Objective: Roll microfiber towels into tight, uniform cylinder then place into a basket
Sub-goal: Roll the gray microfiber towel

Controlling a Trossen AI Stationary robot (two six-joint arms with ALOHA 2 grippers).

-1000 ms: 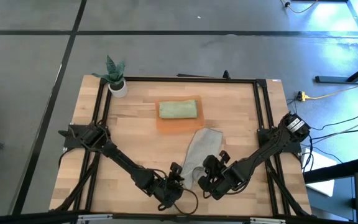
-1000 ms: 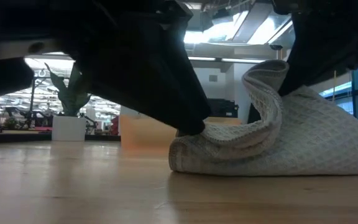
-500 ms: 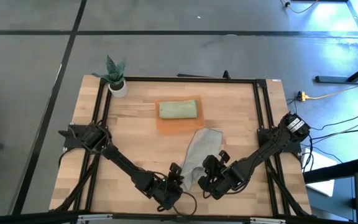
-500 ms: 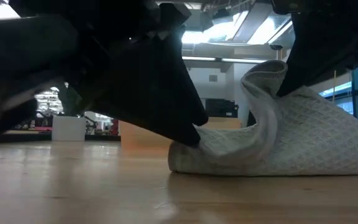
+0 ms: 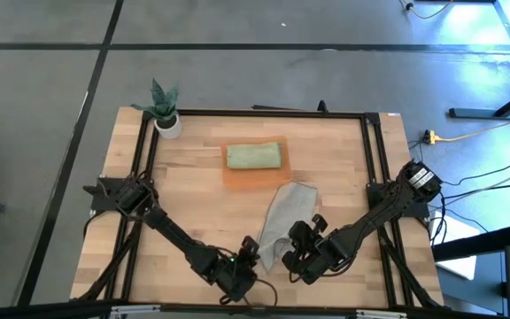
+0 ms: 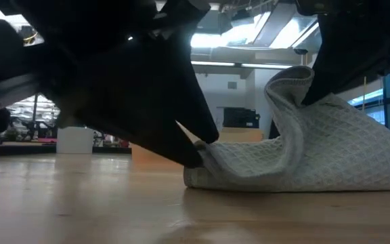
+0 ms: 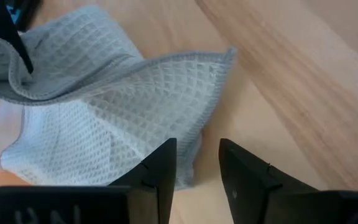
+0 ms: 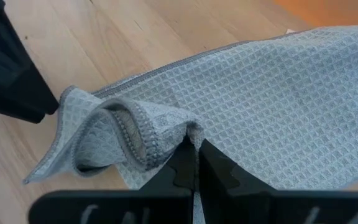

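A grey waffle-weave towel (image 5: 283, 217) lies on the wooden table, its far part flat and its near end bunched and raised (image 6: 291, 78). My right gripper (image 8: 196, 142) is shut on that raised part. My left gripper (image 7: 196, 144) is open at the towel's near left corner, one finger over the cloth and one over bare wood, with the hemmed edge (image 7: 199, 134) running between them; whether they touch it I cannot tell. Farther back, a rolled green towel (image 5: 255, 157) lies in the orange basket (image 5: 229, 178). My right gripper pinches a raised fold (image 8: 188, 132) at the towel's near end between its two fingers, several layers with the hem curled in beside it. The fingers slant down from the table's near right. The fold is lifted, and the rest of the towel rests on the table.
A small white plant pot (image 5: 168, 124) stands at the table's far left corner. A black frame (image 5: 366, 159) runs round the tabletop. Bare wood lies left of the grey towel (image 5: 193, 204).
My left gripper has rolled about the line it points along, and its fingertip has sunk a little along the towel's near left end. The ridged folds there have smoothed out. The right gripper has kept the raised fold still.
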